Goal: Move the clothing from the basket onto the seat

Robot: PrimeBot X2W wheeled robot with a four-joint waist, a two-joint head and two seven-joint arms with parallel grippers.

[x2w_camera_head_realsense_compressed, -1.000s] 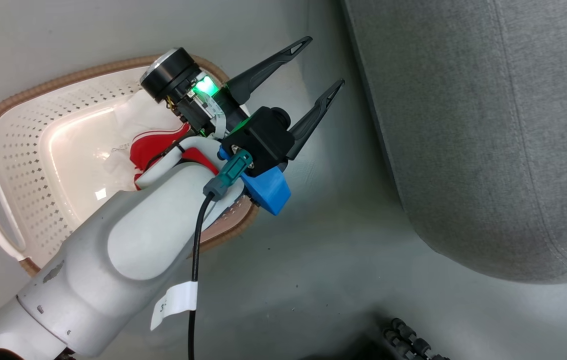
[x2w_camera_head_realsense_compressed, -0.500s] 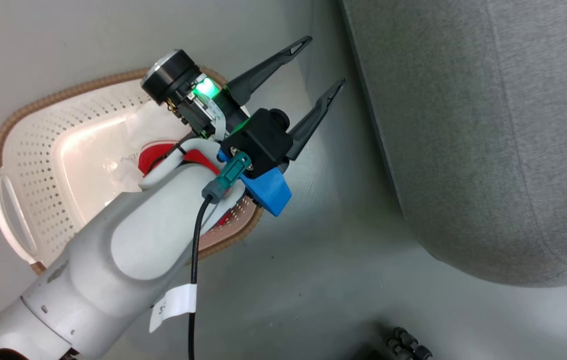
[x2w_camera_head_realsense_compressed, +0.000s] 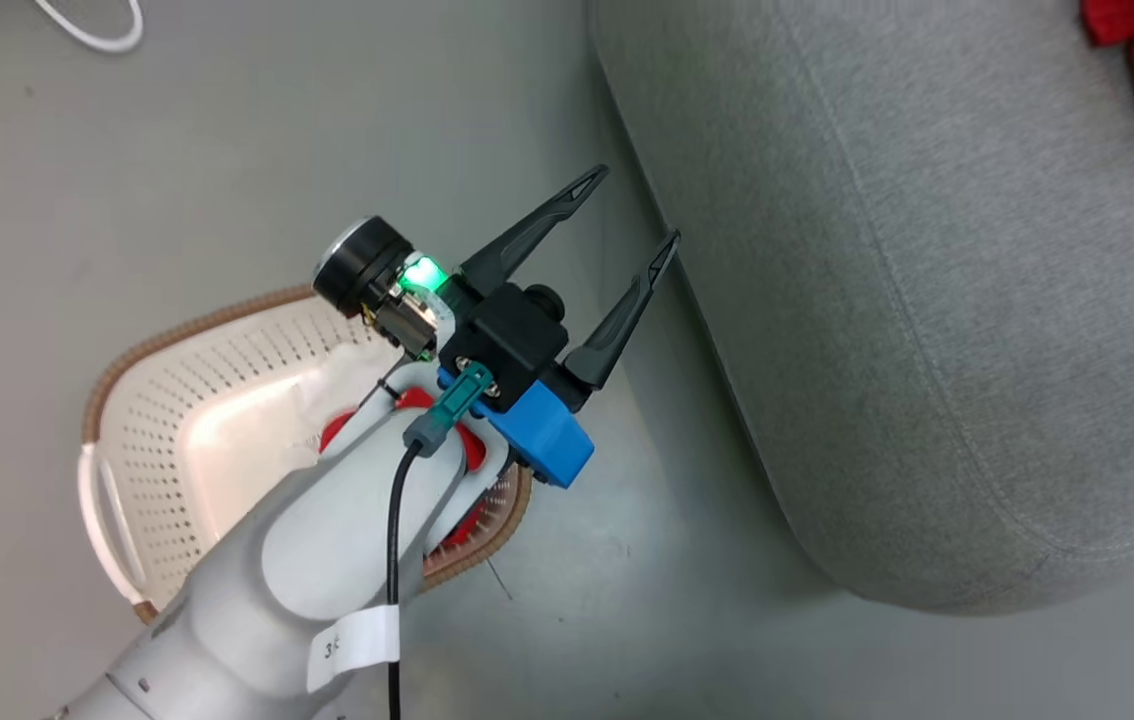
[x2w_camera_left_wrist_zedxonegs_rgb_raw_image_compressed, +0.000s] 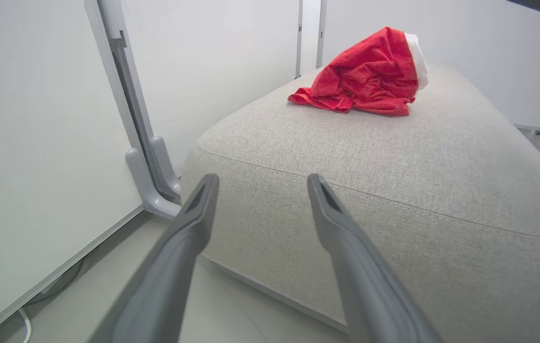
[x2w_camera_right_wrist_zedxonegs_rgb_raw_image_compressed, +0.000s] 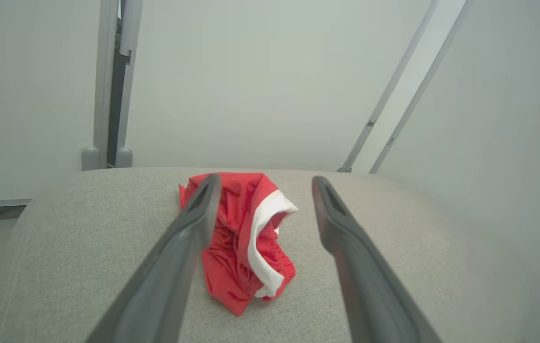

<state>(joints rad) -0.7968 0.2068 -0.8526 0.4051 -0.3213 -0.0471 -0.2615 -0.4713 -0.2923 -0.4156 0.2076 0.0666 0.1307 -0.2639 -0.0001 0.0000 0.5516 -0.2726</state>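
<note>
My left gripper hangs empty with its fingers spread, between the basket and the seat. The right gripper is spread too, above a red garment lying crumpled on the seat (a second red piece sits in the basket, mostly hidden by my forearm).

1 crumpled red-and-white garment lies atop the grey seat. The cream basket beside the seat holds more clothing.
</note>
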